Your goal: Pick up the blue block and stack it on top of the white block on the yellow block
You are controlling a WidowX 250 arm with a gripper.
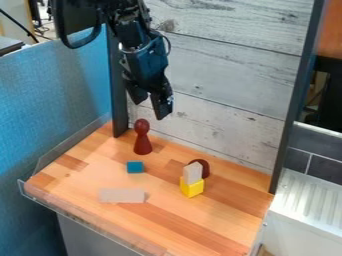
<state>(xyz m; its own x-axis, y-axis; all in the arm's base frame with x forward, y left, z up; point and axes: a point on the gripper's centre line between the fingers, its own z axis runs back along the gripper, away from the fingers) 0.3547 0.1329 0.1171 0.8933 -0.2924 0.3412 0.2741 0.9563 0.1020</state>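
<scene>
Black two-finger gripper [149, 108] above a wooden work surface. The gripper hangs from the dark arm [137, 42], which enters at the upper left of the view; its fingers stand apart — the tool is open, with nothing held between them. Nearest to it is a dark red, pawn-shaped figure with a round head and flared base [142, 140], standing upright below the fingertips, apart from them, near the rear edge of the surface.

In front of the figure lies a small blue cube [135, 167]; nearer the front edge, a pale grey-beige rectangular block [121, 195] lies flat. To the right in the view, a yellow block [192, 188] carries a small light grey upright block [192, 173]. Just behind this pair is a dark red piece with a rounded top [204, 167] — partly hidden by the grey block.

The surface is a butcher-block tabletop in mixed brown tones [80, 182], edged at the left and front by a transparent rim [70, 145]. Pale grey wood-grain panelling [227, 75] rises behind it between dark upright posts, and a blue fabric partition [53, 105] stands at the left.
</scene>
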